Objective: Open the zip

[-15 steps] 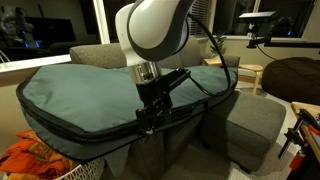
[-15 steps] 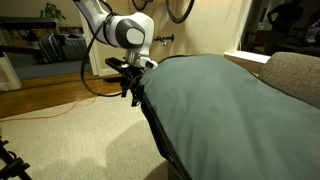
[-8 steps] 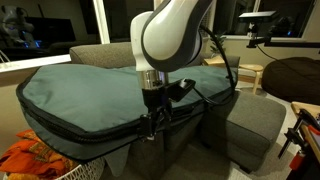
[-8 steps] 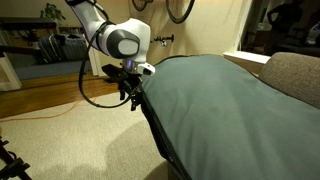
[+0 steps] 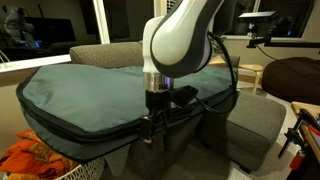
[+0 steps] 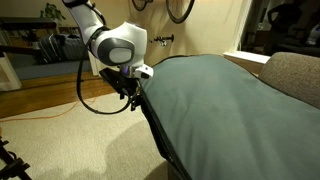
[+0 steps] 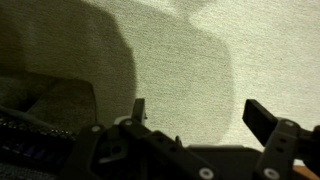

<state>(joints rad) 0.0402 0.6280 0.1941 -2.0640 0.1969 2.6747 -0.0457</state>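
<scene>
A huge teal-green padded bag [image 5: 90, 85] lies across a grey sofa; it also fills the right of an exterior view [image 6: 220, 100]. The zip [image 5: 80, 128] is a dark line with black trim along the bag's side edge, and it also shows in an exterior view [image 6: 156, 132]. My gripper [image 5: 155, 125] hangs at that edge, pointing down, and it also shows in an exterior view [image 6: 131, 97]. In the wrist view my gripper [image 7: 200, 118] is open with only beige carpet between the fingers [image 7: 262, 120]. Dark zip teeth [image 7: 30, 140] show at the lower left.
A grey ottoman [image 5: 255, 120] stands beside the bag. Orange cloth [image 5: 30, 160] lies at the bottom left. An orange cable [image 6: 50, 108] runs across the carpet [image 6: 70, 145]. The grey sofa arm [image 6: 295, 75] is at the right.
The arm has shifted a little along the bag's edge and the wrist has turned. The gripper stays low at the zip line.
</scene>
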